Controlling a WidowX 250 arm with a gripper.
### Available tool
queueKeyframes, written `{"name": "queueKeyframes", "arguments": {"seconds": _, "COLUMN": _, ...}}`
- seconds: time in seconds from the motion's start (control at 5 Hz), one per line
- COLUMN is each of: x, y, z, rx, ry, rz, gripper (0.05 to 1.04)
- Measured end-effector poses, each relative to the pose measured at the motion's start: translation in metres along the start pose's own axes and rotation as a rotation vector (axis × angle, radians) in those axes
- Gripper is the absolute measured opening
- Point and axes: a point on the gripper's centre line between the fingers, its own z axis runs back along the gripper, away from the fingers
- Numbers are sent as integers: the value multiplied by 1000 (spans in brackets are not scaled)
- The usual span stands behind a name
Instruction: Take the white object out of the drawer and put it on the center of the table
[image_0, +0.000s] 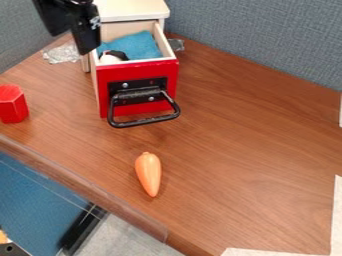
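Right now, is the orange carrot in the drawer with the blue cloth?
No, the orange carrot lies on the brown table, outside the open red drawer.

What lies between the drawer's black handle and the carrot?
Nothing but bare wooden tabletop between the handle and the carrot, as the camera view shows.

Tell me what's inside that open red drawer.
A blue cloth and, nearer the handle, a white-and-black object. Whatever lies beneath them is covered.
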Motion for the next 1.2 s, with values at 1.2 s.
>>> {"name": "queueKeyframes", "arguments": {"seconds": 1.2, "x": 60, "y": 30, "z": -37, "rx": 19, "ry": 34, "rz": -6, "gripper": 999}}
